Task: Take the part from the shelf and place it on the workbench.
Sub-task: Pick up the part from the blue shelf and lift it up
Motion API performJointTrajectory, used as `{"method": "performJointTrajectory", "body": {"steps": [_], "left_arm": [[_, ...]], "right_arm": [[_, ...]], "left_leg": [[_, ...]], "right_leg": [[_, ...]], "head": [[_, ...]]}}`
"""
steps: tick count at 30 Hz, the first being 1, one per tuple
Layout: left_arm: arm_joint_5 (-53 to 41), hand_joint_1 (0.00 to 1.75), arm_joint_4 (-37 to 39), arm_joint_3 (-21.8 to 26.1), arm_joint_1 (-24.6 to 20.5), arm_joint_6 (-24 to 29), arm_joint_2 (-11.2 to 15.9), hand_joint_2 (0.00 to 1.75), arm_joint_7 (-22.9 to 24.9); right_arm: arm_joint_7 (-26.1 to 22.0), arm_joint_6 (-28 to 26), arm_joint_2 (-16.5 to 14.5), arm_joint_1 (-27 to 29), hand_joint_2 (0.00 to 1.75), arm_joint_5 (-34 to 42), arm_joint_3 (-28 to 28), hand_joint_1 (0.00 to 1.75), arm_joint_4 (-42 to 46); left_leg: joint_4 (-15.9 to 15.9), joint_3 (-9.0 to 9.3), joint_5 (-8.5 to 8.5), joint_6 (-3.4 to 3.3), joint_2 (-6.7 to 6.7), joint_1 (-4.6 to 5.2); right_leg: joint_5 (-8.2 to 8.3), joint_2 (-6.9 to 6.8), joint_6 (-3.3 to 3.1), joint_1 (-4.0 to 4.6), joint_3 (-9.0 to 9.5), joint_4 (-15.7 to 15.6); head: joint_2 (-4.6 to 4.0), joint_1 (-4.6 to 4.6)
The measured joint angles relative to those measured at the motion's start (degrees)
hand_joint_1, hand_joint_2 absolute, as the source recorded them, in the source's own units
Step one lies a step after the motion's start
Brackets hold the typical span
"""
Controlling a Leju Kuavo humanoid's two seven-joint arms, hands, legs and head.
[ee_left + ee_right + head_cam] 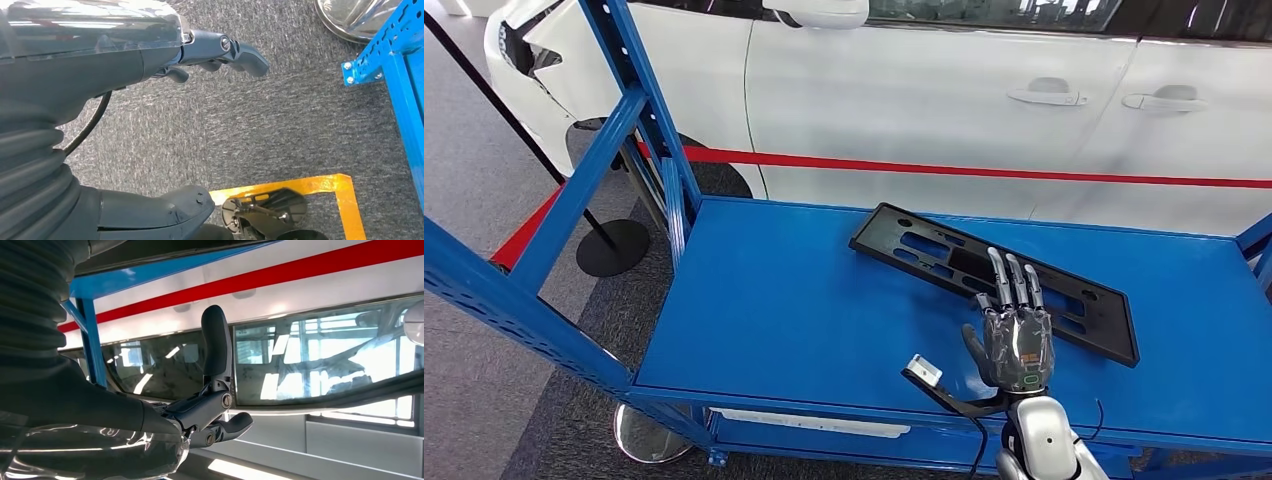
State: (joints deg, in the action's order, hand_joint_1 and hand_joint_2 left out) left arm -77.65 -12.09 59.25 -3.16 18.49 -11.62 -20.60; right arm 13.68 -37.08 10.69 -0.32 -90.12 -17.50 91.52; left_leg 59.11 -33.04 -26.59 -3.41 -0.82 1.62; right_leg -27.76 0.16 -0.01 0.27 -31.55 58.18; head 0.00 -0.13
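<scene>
A flat black plastic part with several cut-outs lies on the blue shelf, angled from back left to front right. My right hand is stretched flat, palm down, and its fingertips overlap the part near its far long edge; whether they touch it I cannot tell. In the right wrist view this hand has its thumb raised and holds nothing. My left hand hangs over the grey carpet with fingers and thumb apart, empty.
A white car stands close behind the shelf, with a red barrier band across it. Blue uprights frame the shelf's left side. A stanchion base and a chrome foot sit on the floor. Yellow floor tape marks the carpet.
</scene>
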Motion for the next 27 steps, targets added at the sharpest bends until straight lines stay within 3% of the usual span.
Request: {"method": "performJointTrajectory", "body": {"steps": [5, 9, 10, 14, 18, 24, 27], "left_arm": [[-0.13, 0.0, 0.0, 0.0, -0.01, 0.0, 0.03, 1.75, 0.02], [-0.21, 0.0, 0.01, 0.0, -0.02, -0.04, 0.06, 1.75, 0.05], [-0.25, 0.0, 0.0, 0.0, -0.02, -0.08, 0.07, 1.75, 0.07], [-0.33, 0.0, 0.0, 0.0, -0.05, -0.9, 0.09, 1.75, 0.54], [-0.54, 0.0, 0.0, 0.0, -0.08, -1.28, 0.11, 1.75, 1.16], [-0.74, 0.0, 0.0, 0.0, -0.09, -1.27, 0.2, 1.75, 1.43], [-0.88, 0.0, 0.0, 0.0, -0.1, -1.27, 0.21, 1.75, 1.32]], "right_arm": [[0.03, 0.05, 0.75, -0.41, 1.75, 0.0, -0.03, 0.0, -0.12], [0.63, 0.05, 1.02, -0.66, 0.0, 0.0, -0.05, 0.0, -0.36], [1.06, 0.05, 1.08, -0.82, 0.0, 0.0, -0.12, 0.0, -0.49], [3.26, -0.05, 1.23, -1.56, 1.75, -0.01, -1.15, 0.0, -1.56], [6.02, -0.37, 1.11, -2.05, 1.75, -0.02, -4.73, 0.0, -3.47], [6.0, -1.23, 0.67, -2.05, 1.75, -0.02, -7.15, 0.0, -5.16], [4.28, -2.02, 0.26, -1.67, 0.44, -0.02, -7.28, 0.0, -4.81]], "left_leg": [[0.0, -0.01, -0.01, 0.0, -0.01, 0.0], [0.0, -0.01, -0.01, 0.0, -0.01, -0.01], [0.0, -0.01, -0.01, 0.0, -0.01, -0.01], [-0.01, 0.0, 0.0, 0.0, -0.01, -0.02], [-0.01, 0.0, 0.0, 0.0, -0.01, -0.02], [-0.01, -0.02, 0.0, 0.0, -0.02, -0.02], [-0.01, -0.02, -0.01, 0.0, -0.02, -0.02]], "right_leg": [[0.0, -0.01, 0.0, 0.01, -0.02, 0.0], [-0.01, -0.01, 0.0, 0.01, -0.02, 0.0], [-0.01, -0.01, 0.0, 0.01, -0.02, 0.0], [-0.01, -0.01, 0.0, 0.02, -0.01, 0.0], [-0.01, -0.01, -0.01, 0.02, -0.01, 0.0], [-0.02, -0.02, -0.02, 0.02, -0.02, 0.0], [-0.02, -0.02, -0.02, 0.01, -0.02, 0.0]], "head": [[0.0, 0.0], [0.0, -0.01], [0.0, -0.01], [0.0, 0.01], [0.0, 0.01], [0.0, -0.01], [0.0, 0.01]]}}
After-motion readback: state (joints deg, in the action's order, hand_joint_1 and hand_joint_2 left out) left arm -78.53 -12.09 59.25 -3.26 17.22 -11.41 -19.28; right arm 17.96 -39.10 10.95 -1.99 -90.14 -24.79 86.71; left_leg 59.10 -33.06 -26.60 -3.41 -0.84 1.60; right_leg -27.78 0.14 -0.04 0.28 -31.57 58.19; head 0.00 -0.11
